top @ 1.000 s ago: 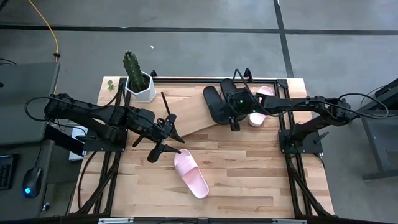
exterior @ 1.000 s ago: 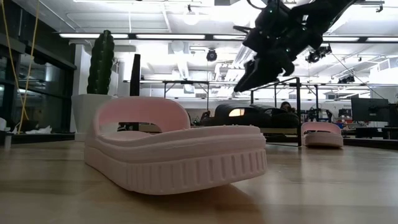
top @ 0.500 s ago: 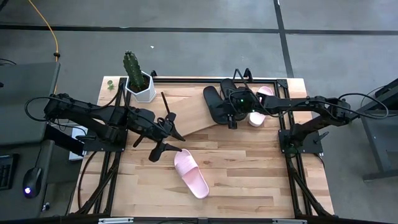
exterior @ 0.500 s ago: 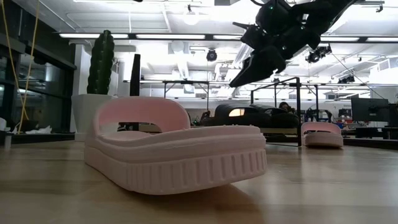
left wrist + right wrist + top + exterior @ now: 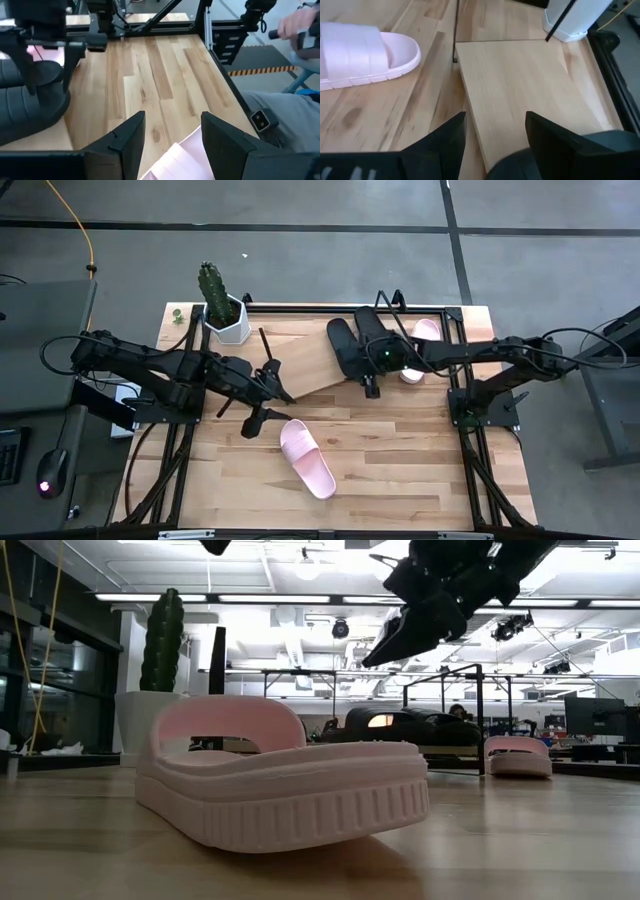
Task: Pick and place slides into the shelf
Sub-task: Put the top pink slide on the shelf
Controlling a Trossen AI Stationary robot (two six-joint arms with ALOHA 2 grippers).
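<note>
Two black slides (image 5: 352, 345) on shelf (image 5: 310, 360), at 12 o'clock. Pink slide (image 5: 307, 459) at 6 and pink slide (image 5: 418, 350) at 2 still on table. Left gripper (image 5: 262, 412) over centre, right gripper (image 5: 370, 386) at black pair: both spread, empty. About halfway.

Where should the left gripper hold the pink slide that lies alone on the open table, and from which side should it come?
Probably from above, at the wide strap of the pink slide. It lies flat, sole down, and the strap arches over the footbed, so one finger can go under it. The left gripper, fingers open, hangs well above its nearer end.
</note>
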